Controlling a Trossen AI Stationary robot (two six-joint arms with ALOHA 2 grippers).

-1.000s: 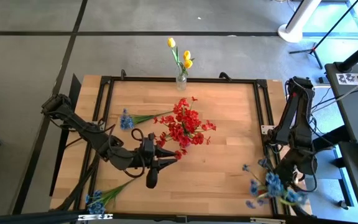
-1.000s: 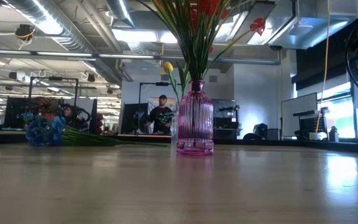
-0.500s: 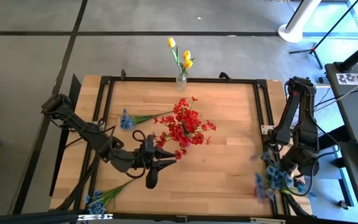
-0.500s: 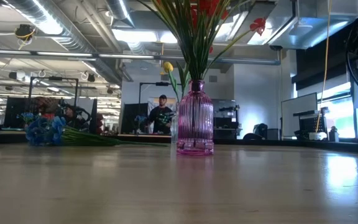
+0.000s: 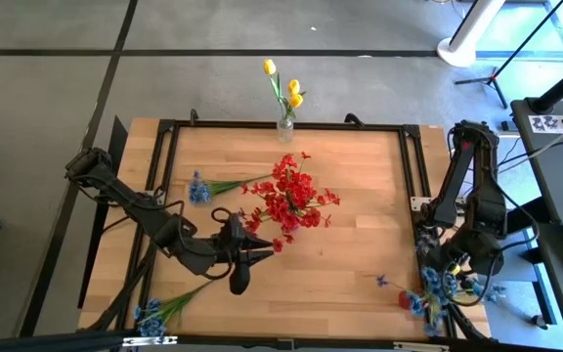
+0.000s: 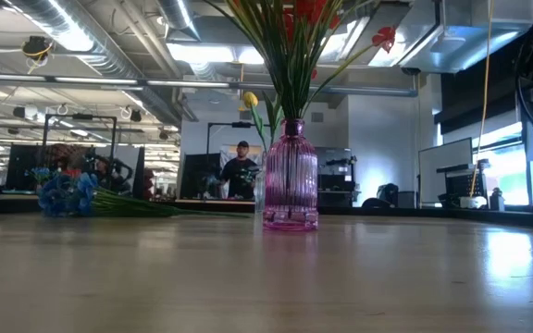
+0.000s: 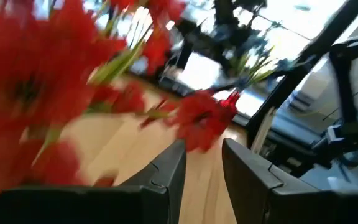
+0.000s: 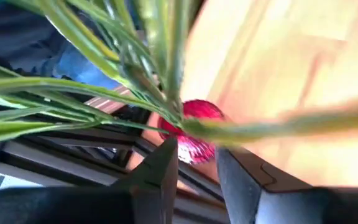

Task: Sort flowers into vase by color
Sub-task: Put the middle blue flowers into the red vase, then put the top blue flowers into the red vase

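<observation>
Red flowers point(image 5: 291, 196) stand in a ribbed pink vase point(image 6: 290, 176) mid-table. Just on their near side my left gripper point(image 5: 262, 252) points level at them, part open and empty, with a red blossom beyond the fingertips. My right gripper point(image 5: 443, 284) is over the near right corner, part open and empty beside a bunch of blue flowers point(image 5: 426, 298). Yellow tulips point(image 5: 286, 88) stand in a small clear vase point(image 5: 284, 125) at the far edge. One blue flower point(image 5: 198, 188) lies on the table left of the red ones. Another blue flower point(image 5: 150, 313) lies at the near left. My left gripper comes level from the table's left; the red flower's blossom point(image 7: 194, 134) sits right at its fingertips, clear of the table. There is nothing between the fingers. My right gripper has the blue bunch's green stems point(image 8: 169, 106) running past its fingertips. It slants down over the table's corner, and the blossoms point(image 5: 413, 301) are by the frame there.
A black frame point(image 5: 413, 176) runs round the wooden table top. A round red thing point(image 8: 194, 130) shows past my right fingers near the frame. Bare wood point(image 5: 350, 254) lies between the two grippers. A person point(image 6: 240, 171) stands in the room behind.
My right gripper has tipped and rolled at the near right corner. The blue bunch has swung round with it, and its blossoms now lie farther toward the near edge and the table's middle. The left gripper has hardly moved.
</observation>
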